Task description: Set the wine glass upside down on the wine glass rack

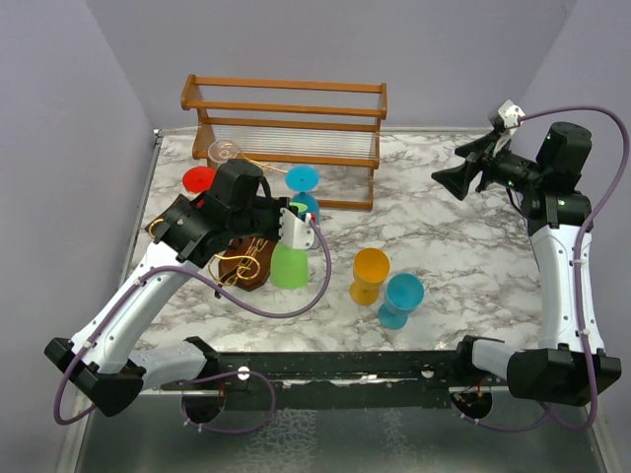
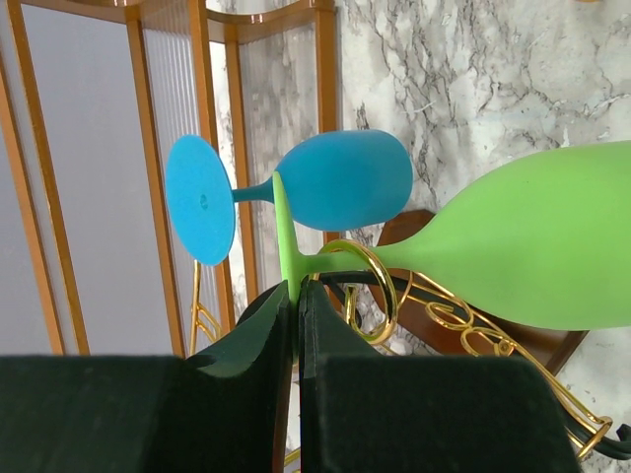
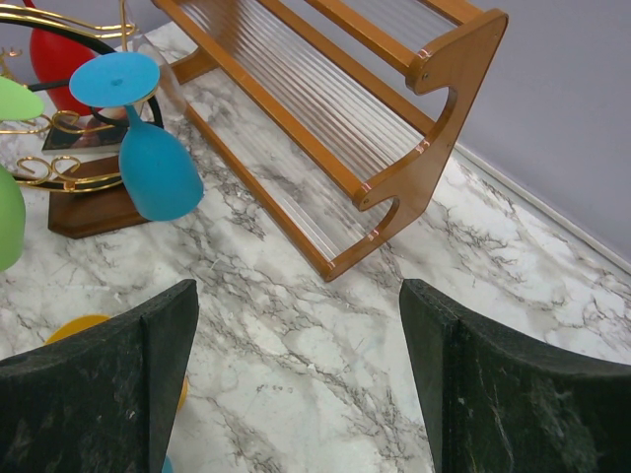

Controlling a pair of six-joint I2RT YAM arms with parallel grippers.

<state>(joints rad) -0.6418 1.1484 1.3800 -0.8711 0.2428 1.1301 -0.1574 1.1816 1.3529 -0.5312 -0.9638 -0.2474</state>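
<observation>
**Wine glass at the rack, not yet released**

From above, the left pincer holds the green wine glass bowl-down against the gold rack on the counter. The right pincer hangs well apart.

The left wrist view shows what the arm hides from above. The pincer is clamped on the thin foot, the stem seems threaded through a gold loop, and a blue glass hangs just behind.

Releasing before the foot seats could drop the glass or knock the blue one.

The right wrist view confirms wide-spread jaws and shows the wooden frame.
</observation>
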